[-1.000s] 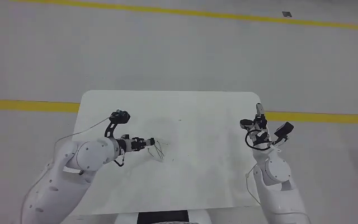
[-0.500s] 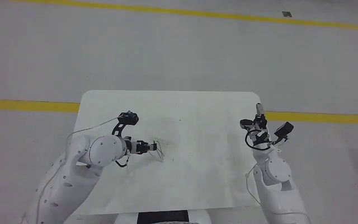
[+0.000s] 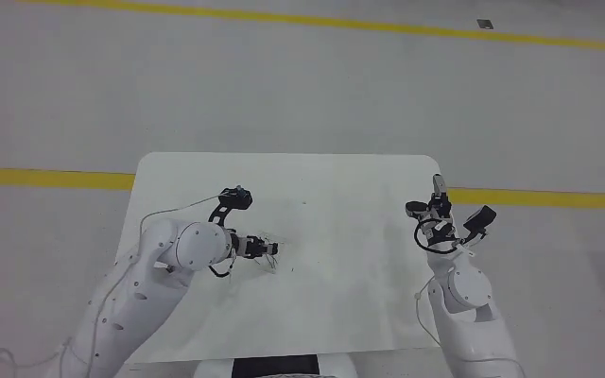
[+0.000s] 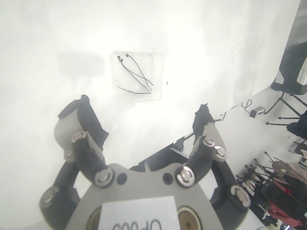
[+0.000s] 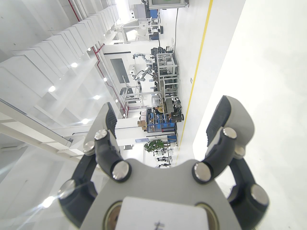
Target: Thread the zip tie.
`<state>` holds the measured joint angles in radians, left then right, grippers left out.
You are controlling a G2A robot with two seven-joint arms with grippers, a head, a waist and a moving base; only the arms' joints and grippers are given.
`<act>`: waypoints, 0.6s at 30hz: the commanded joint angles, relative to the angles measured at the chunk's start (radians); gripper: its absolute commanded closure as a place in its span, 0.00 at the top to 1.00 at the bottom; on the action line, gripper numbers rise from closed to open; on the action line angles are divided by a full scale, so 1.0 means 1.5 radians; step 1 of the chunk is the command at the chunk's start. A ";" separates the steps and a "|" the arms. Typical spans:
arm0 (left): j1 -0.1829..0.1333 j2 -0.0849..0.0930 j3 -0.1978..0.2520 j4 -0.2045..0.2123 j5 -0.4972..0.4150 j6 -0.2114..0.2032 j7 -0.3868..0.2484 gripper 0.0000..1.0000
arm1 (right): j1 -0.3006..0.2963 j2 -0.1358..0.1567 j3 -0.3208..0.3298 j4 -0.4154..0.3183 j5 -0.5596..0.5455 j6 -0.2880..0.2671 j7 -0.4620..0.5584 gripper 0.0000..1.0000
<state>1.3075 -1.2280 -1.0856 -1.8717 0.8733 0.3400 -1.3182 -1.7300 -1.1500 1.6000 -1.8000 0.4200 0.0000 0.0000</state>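
Zip ties (image 4: pixel 138 78) near spread, labelled left tool (image 4: pixel 143 101)

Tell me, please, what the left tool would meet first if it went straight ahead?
Most likely the black zip ties in the clear tray on the table; the open left tool points at them, nothing between. Depth is unclear: the tray's rim may come first.

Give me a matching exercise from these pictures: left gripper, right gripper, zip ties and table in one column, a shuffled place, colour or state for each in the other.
1 left gripper
2 right gripper
3 zip ties
4 table

A white, rounded corners
B open, by the table's edge, far from the ties
C black, lying in a clear square tray
D open, over the table near the ties

Pairs: 1-D, 2-B, 3-C, 4-A
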 commanded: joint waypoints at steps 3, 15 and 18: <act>-0.008 -0.027 0.005 0.006 0.073 0.000 -0.048 1.00 | 0.000 0.000 0.000 0.000 0.000 0.000 0.000 1.00; 0.020 -0.053 -0.004 0.005 0.096 0.000 -0.048 1.00 | 0.000 0.000 0.000 0.000 0.000 0.000 0.000 1.00; 0.022 -0.053 -0.004 0.006 0.090 0.000 -0.043 1.00 | 0.000 0.000 0.000 0.000 0.000 0.000 0.000 1.00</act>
<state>1.3377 -1.3076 -1.0910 -1.8639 1.0170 0.3400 -1.3900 -1.7300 -1.1500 1.6000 -1.8000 0.4200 0.0000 0.0000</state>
